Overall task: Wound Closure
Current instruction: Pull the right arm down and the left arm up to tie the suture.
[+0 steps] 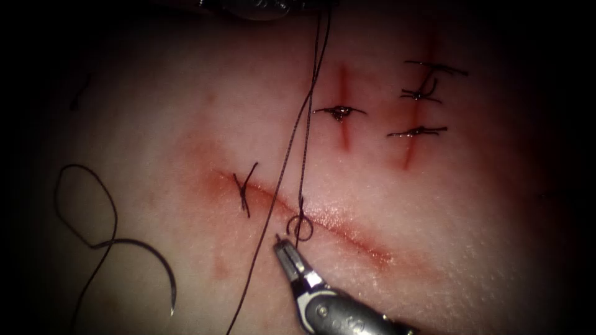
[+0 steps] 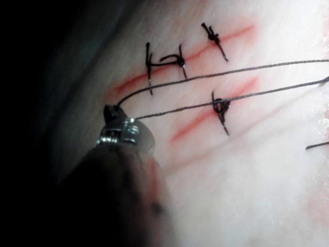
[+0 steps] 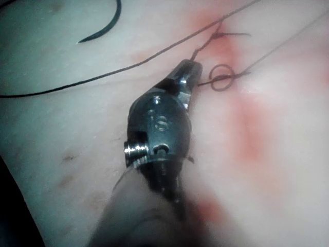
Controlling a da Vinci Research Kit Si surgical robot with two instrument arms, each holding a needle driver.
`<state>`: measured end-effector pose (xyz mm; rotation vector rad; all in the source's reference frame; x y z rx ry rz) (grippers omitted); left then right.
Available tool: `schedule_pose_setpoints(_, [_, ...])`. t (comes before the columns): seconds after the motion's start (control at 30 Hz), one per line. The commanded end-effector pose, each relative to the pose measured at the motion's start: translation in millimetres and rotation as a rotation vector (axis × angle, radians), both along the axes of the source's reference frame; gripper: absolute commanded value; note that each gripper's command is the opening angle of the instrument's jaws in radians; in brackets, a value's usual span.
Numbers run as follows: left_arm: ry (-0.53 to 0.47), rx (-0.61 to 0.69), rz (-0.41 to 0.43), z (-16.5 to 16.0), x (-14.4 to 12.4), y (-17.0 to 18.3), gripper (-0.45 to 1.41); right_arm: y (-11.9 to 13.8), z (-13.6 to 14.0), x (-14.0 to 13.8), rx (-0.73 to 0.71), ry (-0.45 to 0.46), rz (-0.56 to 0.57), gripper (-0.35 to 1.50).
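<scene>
Dark thread [image 1: 304,124] running taut to left hand [image 2: 110,110], clamped on it | right hand [image 1: 280,247] gripping thread end beside loop [image 1: 300,227] | needle [image 1: 155,263] lying free on tissue [image 1: 186,93], left of cut [image 1: 335,226]

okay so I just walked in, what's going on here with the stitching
Two robot tools are tying a stitch on the long cut in the tissue. The right tool grips the thread just beside a small loop on the cut. The left tool holds two thread strands running away from it. The needle lies free on the tissue, left of the cut. Finished stitches close other cuts.
</scene>
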<state>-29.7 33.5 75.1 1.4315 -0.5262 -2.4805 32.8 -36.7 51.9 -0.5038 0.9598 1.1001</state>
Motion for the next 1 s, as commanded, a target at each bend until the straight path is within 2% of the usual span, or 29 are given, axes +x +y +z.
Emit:
schedule_pose_setpoints(0.03, [-0.002,-0.001,-0.004,0.4,-0.6,0.5,-0.45,0.4,0.2,1.3,-0.01,-0.002,-0.009,-0.35])
schedule_pose_setpoints(0.2, [0.001,-0.012,-0.024,0.4,-1.3,1.9,-0.45,0.8,-0.1,2.0,-0.03,-0.019,-0.029,-0.35])
schedule_pose_setpoints(0.4, [-0.011,-0.026,-0.04,0.5,-2.4,3.3,-0.45,-1.3,-0.6,3.4,-0.034,-0.023,-0.069,-0.35])
schedule_pose_setpoints(0.73, [-0.017,-0.023,-0.035,0.5,-2.0,3.5,-0.45,-6.3,-1.7,5.6,-0.029,-0.025,-0.139,-0.35])
schedule_pose_setpoints(0.87, [-0.015,-0.027,-0.034,0.5,-2.1,3.7,-0.45,-7.2,-1.6,6.3,-0.023,-0.027,-0.158,-0.35])
schedule_pose_setpoints(1.0, [-0.013,-0.029,-0.039,0.7,-2.6,4.3,-0.45,-6.8,-1.0,5.9,-0.018,-0.029,-0.16,-0.35])
